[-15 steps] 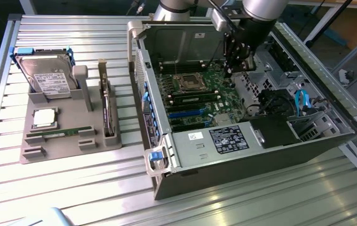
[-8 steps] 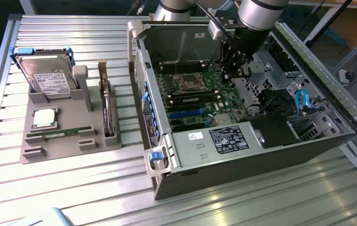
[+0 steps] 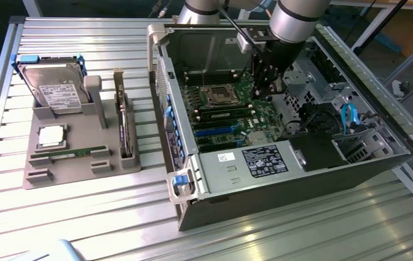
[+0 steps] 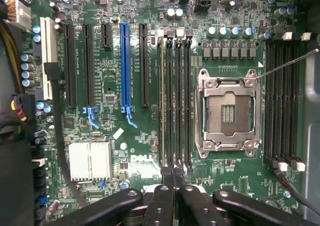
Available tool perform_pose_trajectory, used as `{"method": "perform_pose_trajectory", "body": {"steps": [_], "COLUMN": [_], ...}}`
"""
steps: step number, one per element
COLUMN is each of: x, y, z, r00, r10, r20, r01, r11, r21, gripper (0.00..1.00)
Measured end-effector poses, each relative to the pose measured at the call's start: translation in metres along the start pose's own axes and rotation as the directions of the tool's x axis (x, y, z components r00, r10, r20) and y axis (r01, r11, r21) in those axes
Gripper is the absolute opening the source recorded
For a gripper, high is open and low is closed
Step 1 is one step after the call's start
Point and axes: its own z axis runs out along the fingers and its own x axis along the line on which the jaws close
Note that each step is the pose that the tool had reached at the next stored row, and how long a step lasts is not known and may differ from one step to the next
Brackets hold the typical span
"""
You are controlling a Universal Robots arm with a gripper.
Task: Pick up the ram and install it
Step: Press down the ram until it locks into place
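The open computer case (image 3: 264, 179) lies on its side, and my gripper (image 3: 264, 89) reaches down into it over the green motherboard (image 3: 246, 122). In the wrist view my gripper (image 4: 172, 175) is shut. Its black fingertips are pressed together at the end of the bank of memory slots (image 4: 175, 101) beside the processor socket (image 4: 227, 111). I see nothing between them. A thin, pale-edged ram (image 4: 162, 101) appears to stand edge-on in the outermost slot of that bank. Another green ram (image 3: 68, 154) stands on its long edge in the grey holder (image 3: 39, 176) at the exterior view's left.
The grey holder also carries a hard drive (image 3: 54, 87), a square silver processor chip (image 3: 51, 136) and an upright dark expansion card (image 3: 123, 125). Case walls, cables (image 3: 347, 117) and a drive cage surround the board. A blue slot (image 4: 125, 66) and a silver heatsink (image 4: 90, 160) lie near the gripper.
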Motion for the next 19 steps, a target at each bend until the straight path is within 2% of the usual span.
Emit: {"method": "perform_pose_trajectory", "body": {"steps": [17,19], "x": [0.001,0.001], "y": [0.0009,0.0009], "z": [0.0367,0.0386], "r00": [1.0,1.0], "r10": [0.0,0.0], "r20": [-0.0012,-0.0001], "r01": [0.0,0.0], "r11": [1.0,1.0], "r21": [-0.0008,-0.0004], "gripper": [0.1,0.1]}}
